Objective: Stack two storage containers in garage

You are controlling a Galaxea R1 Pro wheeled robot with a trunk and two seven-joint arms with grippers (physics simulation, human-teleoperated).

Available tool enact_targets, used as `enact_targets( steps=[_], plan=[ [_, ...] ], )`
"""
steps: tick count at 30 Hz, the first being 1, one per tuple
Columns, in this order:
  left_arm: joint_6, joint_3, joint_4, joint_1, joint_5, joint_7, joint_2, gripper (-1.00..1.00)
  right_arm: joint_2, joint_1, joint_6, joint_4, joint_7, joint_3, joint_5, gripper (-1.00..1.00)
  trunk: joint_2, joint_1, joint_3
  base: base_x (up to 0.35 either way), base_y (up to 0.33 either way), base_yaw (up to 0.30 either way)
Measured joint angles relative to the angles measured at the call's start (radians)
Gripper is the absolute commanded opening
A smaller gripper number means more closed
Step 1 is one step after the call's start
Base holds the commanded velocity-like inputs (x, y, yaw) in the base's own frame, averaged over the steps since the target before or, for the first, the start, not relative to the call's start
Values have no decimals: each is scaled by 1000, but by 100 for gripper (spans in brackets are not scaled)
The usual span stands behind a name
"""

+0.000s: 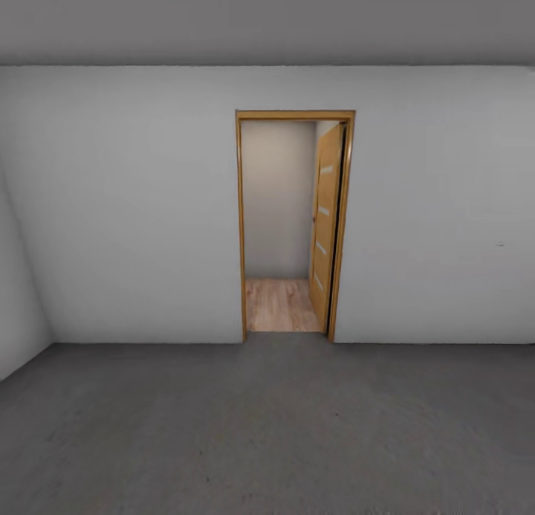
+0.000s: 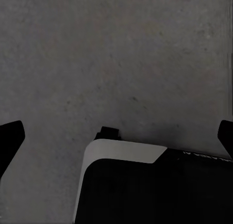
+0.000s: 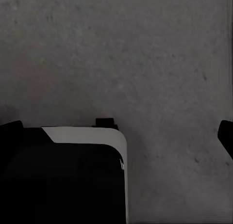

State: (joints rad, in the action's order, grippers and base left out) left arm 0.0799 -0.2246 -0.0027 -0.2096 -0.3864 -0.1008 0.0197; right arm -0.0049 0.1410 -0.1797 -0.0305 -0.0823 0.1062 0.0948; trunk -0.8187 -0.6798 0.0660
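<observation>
I stand in the garage, on its dark grey concrete floor [image 1: 267,433], facing a pale wall. The two storage containers and the living room are out of view. In the left wrist view my left gripper [image 2: 117,134] hangs over the concrete, open, its dark fingertips [image 2: 10,136] far apart with nothing between them. My right gripper [image 3: 117,134] in the right wrist view is the same: open, empty, one fingertip [image 3: 226,136] at the picture's edge. Both hang beside my own black and white base [image 2: 145,185].
An open doorway [image 1: 282,225] with a wood frame sits in the middle of the wall ahead. Its wooden panel door [image 1: 325,225] is swung inward on the right side. Light wood-plank floor [image 1: 279,307] lies beyond. A side wall [image 1: 18,277] closes the left.
</observation>
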Motion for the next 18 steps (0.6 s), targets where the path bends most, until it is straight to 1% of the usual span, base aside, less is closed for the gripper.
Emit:
enact_targets(
  steps=[13,15,18],
  plan=[
    [-1,0,0,0,-3,0,-2,100,0,0,0,0,0,0,1,100,0,0,0,0,0,-287],
    [-1,0,-1,0,-3,0,-2,100,0,0,0,0,-1,0,1,100,0,0,0,27,0,-133],
    [-4,1,0,0,-4,0,-4,100,0,0,0,0,-1,0,0,100,0,0,0,193,0,-52]
  ],
)
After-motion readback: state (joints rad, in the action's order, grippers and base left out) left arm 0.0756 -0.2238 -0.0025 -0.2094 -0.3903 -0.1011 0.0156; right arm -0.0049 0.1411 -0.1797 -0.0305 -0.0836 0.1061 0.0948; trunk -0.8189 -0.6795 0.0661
